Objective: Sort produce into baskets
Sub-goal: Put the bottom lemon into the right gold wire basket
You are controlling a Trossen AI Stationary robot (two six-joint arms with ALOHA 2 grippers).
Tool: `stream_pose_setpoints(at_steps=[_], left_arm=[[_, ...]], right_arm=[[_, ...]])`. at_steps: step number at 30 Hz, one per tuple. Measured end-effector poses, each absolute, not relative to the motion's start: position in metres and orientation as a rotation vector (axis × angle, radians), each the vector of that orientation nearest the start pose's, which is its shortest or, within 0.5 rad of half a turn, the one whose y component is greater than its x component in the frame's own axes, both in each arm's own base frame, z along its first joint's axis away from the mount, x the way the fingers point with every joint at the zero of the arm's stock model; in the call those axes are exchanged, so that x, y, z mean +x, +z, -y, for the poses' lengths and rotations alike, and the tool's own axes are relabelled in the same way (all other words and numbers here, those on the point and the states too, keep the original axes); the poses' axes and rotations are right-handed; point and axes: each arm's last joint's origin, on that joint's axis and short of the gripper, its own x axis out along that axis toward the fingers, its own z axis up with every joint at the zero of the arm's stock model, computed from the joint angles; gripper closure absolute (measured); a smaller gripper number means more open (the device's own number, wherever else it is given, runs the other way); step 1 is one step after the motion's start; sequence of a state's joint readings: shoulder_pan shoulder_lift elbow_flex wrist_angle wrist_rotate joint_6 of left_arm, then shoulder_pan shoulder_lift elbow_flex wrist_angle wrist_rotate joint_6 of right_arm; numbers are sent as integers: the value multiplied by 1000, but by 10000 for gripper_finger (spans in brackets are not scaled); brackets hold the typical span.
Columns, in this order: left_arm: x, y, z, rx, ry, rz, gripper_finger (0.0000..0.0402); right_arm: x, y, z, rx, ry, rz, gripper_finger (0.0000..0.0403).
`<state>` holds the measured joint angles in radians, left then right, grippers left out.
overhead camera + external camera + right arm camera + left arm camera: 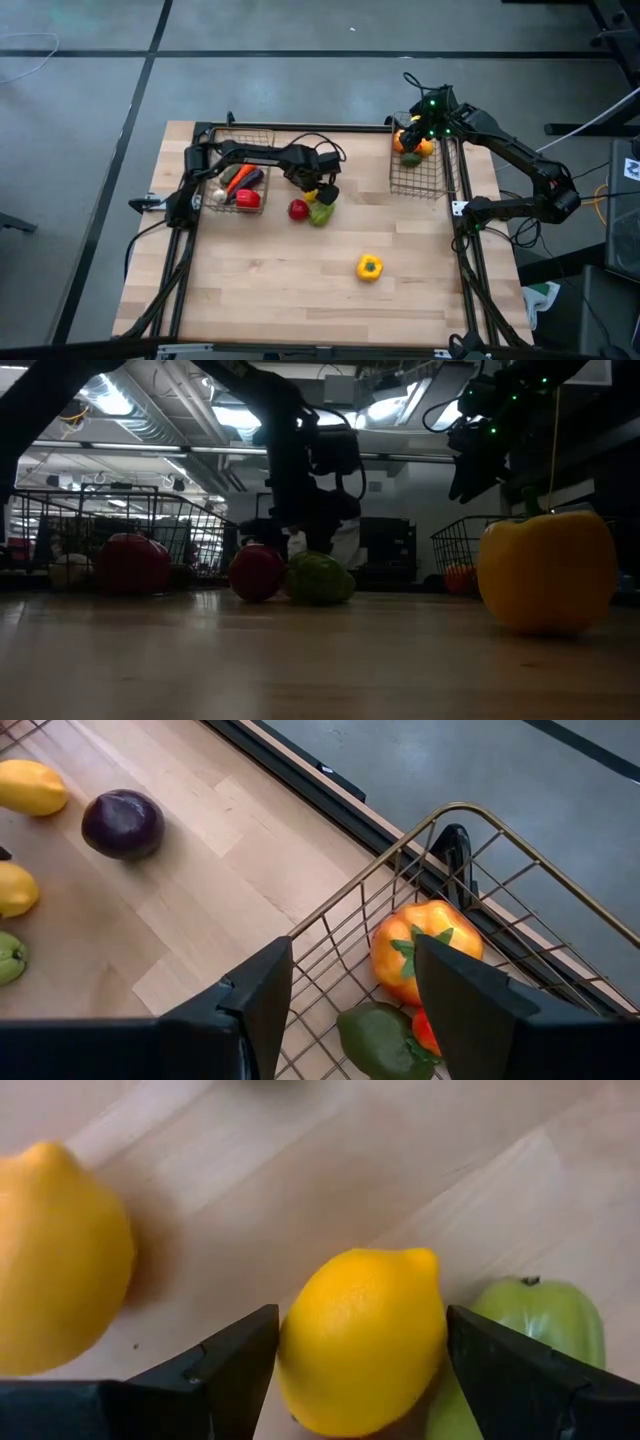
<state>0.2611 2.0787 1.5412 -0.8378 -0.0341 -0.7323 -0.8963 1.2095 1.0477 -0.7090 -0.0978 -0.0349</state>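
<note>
Straddling a lemon (362,1338) with fingers apart, the left gripper (362,1370) is sitting nearest it, while the right gripper (352,990) is hanging open-fingered over its basket (470,870)

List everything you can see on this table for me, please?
Left basket: one, dark wire, far left; carrot and red pieces inside.
Right basket: one, dark wire, far right.
Orange pepper: one, right basket.
Green piece: one, right basket.
Lemons: two, yellow, mid-table.
Red piece: one, mid-table.
Green pepper: one, beside it.
Eggplant: one, purple, tabletop.
Yellow pepper: one, front.
Left tool: open, astride one lemon.
Right tool: open, above right basket.
</note>
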Motion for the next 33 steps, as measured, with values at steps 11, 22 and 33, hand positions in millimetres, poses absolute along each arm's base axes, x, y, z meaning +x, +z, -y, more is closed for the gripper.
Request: stream_pose_setpoints(at_steps=[11,22,33], left_arm=[[401,158,-103,-682,673,-1231,138],[407,161,-105,-642,625,-1171,187],[437,210,-128,-561,528,-889,190]], right_arm=[[152,296,185,399,-728,-801,194],[141,314,172,307,-595,-723,194],[117,346,140,137,-597,-599,194]])
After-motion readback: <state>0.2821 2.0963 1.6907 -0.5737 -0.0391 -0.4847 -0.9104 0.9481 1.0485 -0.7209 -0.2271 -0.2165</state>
